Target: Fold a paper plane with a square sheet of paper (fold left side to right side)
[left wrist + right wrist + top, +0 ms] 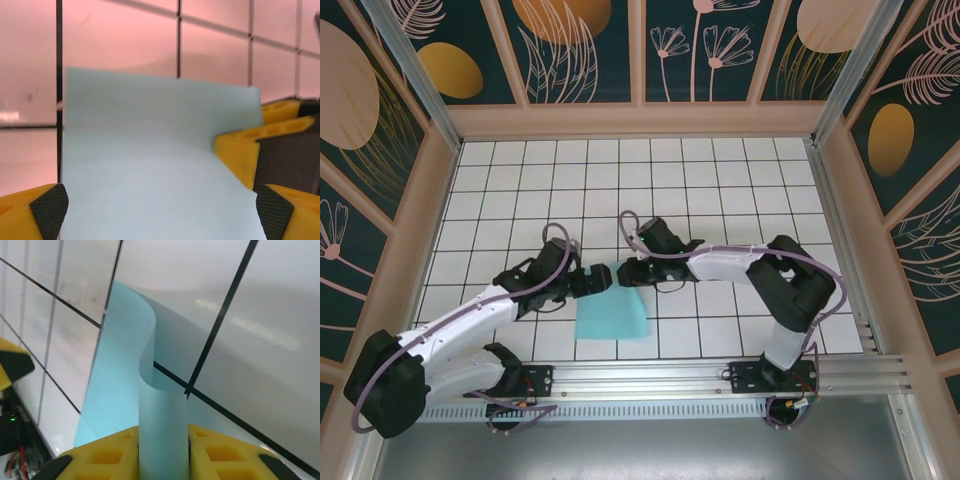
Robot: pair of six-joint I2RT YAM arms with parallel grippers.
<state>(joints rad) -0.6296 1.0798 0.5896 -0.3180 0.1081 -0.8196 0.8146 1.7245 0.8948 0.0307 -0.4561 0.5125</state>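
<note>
We see a thin, light turquoise square sheet of paper (pixel 612 315) lying on the white tiled counter (pixel 720 190) with black grid lines. In the top view it is a little toward 6 o'clock from the counter's middle. Most of the sheet is flat on the tiles, and its 12 o'clock edge is where both arms meet.

The left pincer (pixel 592 281) comes to the sheet from 8 o'clock and stands at its 11 o'clock corner. In the left wrist view this pincer (pixel 160 210) is spread wide: its yellow fingers with dark pads (pixel 47 207) are far apart at the lower corners, and the sheet (pixel 150 165) passes between them without being pinched.

The right pincer (pixel 625 270) reaches in from 3 o'clock, to the 12 o'clock edge of the sheet, just beside the left one. In the right wrist view a part of the sheet (pixel 120 390) is lifted from the counter and curls upward. This raised strip enters the narrow gap of the right pincer (pixel 163 450) and fills it from one yellow finger to the other. We cannot tell whether these fingers really press the paper.
</note>
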